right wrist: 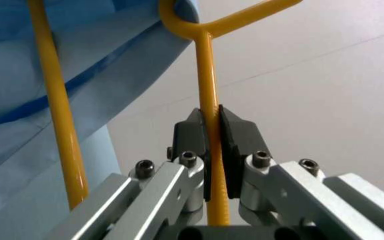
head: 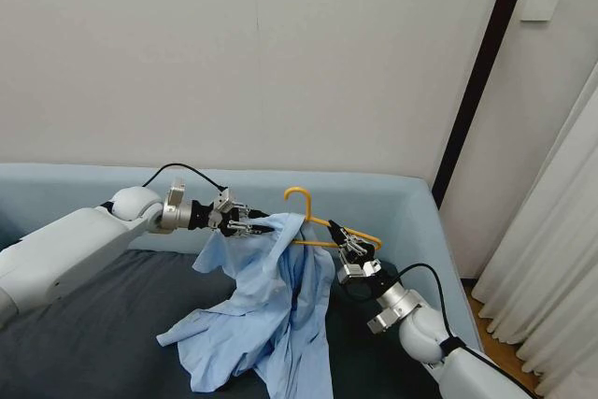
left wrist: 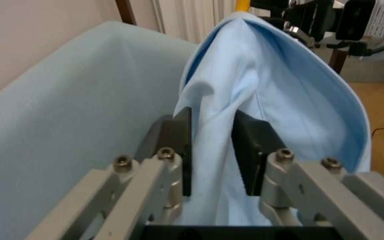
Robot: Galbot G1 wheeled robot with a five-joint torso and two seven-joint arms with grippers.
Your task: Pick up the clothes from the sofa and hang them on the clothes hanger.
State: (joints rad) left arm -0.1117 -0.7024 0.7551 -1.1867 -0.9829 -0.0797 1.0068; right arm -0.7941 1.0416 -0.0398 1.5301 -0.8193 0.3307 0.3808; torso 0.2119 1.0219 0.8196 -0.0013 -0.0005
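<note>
A light blue shirt (head: 271, 306) hangs from mid-air down onto the dark sofa seat (head: 84, 324). My left gripper (head: 250, 223) is closing on the shirt's collar edge (left wrist: 212, 130) beside the yellow hanger (head: 322, 223). The shirt's shoulder is draped over the hanger's left end. My right gripper (head: 348, 246) is shut on the hanger's right bar (right wrist: 209, 100), its black pads (right wrist: 235, 137) clamped on the yellow rod. The hanger's hook (head: 297, 195) points up.
The sofa has a pale blue backrest (head: 93, 189) and right armrest (head: 420, 240). A plain wall stands behind. A dark door frame (head: 476, 81) and white curtains (head: 551, 259) are at the right, with wooden floor below them.
</note>
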